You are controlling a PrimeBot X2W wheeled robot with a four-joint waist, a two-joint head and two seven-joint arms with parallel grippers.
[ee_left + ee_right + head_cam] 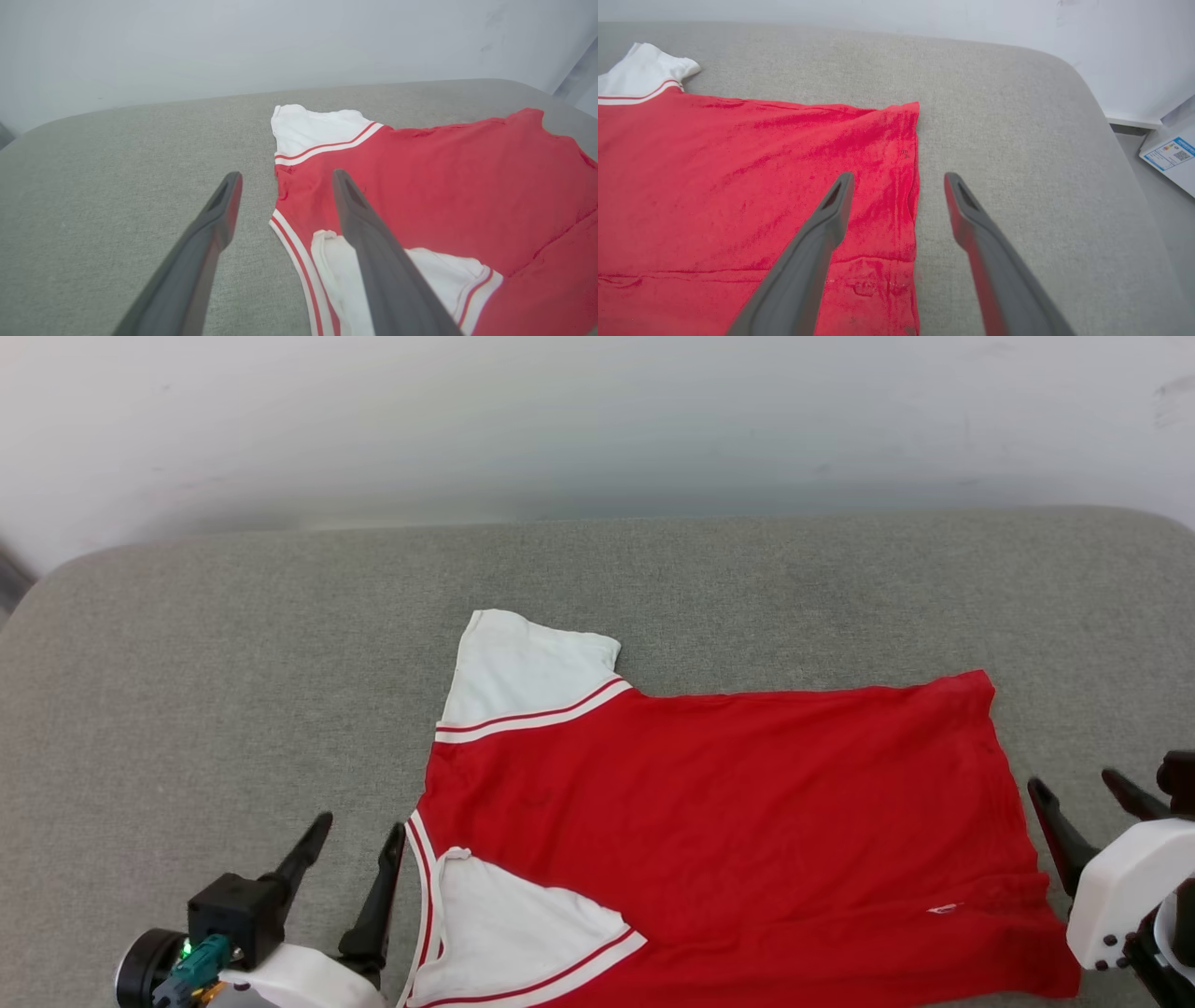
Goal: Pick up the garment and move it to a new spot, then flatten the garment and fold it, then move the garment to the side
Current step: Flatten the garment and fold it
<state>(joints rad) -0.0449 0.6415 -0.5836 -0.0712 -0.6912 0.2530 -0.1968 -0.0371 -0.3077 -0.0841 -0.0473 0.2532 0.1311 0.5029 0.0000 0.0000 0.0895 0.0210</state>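
Head view: garment [728, 821] on grey cushion [233, 663]

The garment [728, 812] lies flat on the cushion [187, 663], sleeves to the left, hem to the right. The left end effector [360, 823] is near-left, just beside the collar. The right end effector [1072, 779] is near-right, beside the hem.

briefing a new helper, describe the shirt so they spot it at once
Look at the wide grey padded surface in front of the pale wall. Spread out on its near side lies the garment, collar toward the left gripper and hem toward the right gripper. It is the one bright red thing there, with short white sleeves edged in red-and-white stripes.
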